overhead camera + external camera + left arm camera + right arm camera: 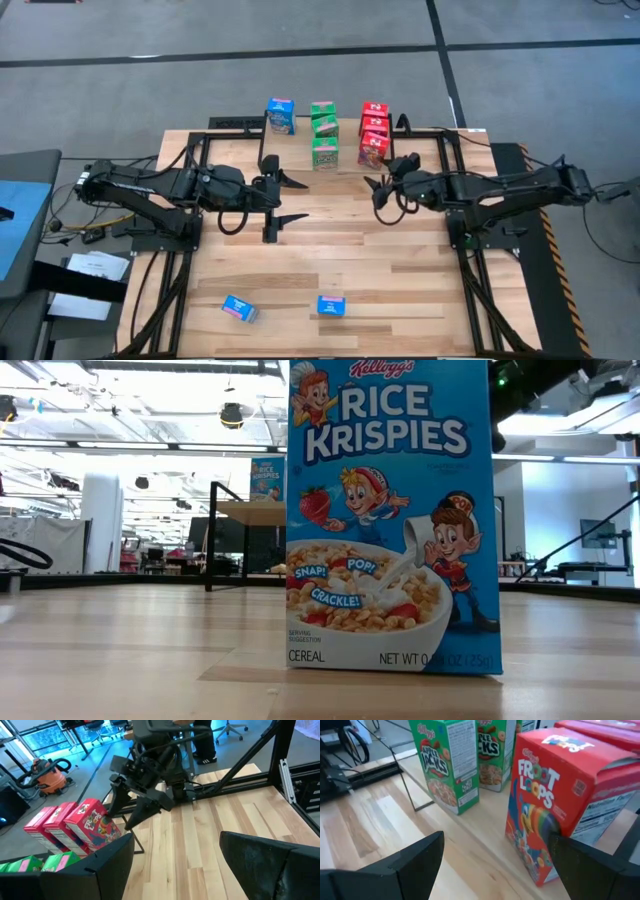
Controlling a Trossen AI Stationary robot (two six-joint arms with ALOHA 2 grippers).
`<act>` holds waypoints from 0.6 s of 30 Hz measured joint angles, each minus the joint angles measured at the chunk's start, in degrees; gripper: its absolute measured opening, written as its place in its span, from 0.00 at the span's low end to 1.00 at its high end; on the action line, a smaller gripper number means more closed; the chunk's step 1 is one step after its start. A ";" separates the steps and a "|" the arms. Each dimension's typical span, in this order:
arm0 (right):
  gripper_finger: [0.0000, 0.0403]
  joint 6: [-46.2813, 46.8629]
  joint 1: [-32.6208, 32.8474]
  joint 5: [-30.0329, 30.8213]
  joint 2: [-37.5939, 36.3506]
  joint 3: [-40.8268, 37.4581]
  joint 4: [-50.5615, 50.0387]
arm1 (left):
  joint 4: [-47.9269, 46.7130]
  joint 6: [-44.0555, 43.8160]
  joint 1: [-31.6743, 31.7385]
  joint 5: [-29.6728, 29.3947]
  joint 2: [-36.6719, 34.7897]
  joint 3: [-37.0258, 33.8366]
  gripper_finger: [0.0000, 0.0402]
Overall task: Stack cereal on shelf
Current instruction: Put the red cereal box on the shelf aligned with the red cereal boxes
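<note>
Your left gripper (283, 203) hangs over the middle of the table (400, 280) with its fingers spread and nothing between them, well short of any box. On the near edge two blue boxes are still off the shelf (345, 128): the left blue box (239, 309) stands upright but skewed, its broad side running left-far to right-near, and the right blue box (331, 305) stands upright, its long axis vertical and its printed front facing the near edge, as the low view shows. Reach for the skewed one square-on and you risk the fingers pushing it along the slats or off the near edge; you would need to turn the wrist to its skew first.

On the shelf at the far side, one blue box (281, 116) stands at the left, three green boxes (324, 134) sit in a row running near to far, and three red boxes (373, 133) do the same at the right. All stand upright.

Your right gripper (377, 188) is wide open and empty, with the nearest red box (555, 795) just beyond its fingers. Any forward drift could tip that box into the ones behind.
</note>
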 joint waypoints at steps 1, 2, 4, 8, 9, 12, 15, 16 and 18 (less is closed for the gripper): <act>0.94 -0.01 -0.08 0.03 0.09 -0.02 -0.03 | 0.07 0.00 0.00 0.02 0.00 0.00 0.71; 0.94 -0.01 -0.24 0.02 0.12 -0.02 -0.02 | 0.02 0.00 0.00 0.02 0.00 0.00 0.71; 0.94 0.00 -0.57 0.07 0.09 -0.02 0.17 | 0.03 0.00 0.00 0.00 0.00 0.00 0.71; 0.94 0.00 -1.53 0.11 0.09 -0.02 -0.07 | 0.02 0.00 0.00 0.01 0.00 0.00 0.71; 0.94 0.00 -1.75 0.13 0.07 -0.02 -0.09 | -0.03 0.00 0.00 0.00 0.00 0.00 0.71; 0.94 -0.02 -1.82 0.13 0.07 -0.02 -0.11 | -0.04 0.00 0.00 0.02 0.00 0.00 0.71; 0.94 -0.02 -1.78 0.13 0.07 -0.02 -0.24 | -0.06 0.00 0.00 0.02 0.00 0.00 0.71; 0.94 -0.03 -1.78 0.13 0.05 -0.02 -0.34 | -0.04 0.00 0.00 0.00 0.00 0.00 0.71; 0.94 -0.02 -1.60 0.07 0.05 -0.02 -0.36 | -0.06 0.00 0.00 0.02 0.00 0.00 0.71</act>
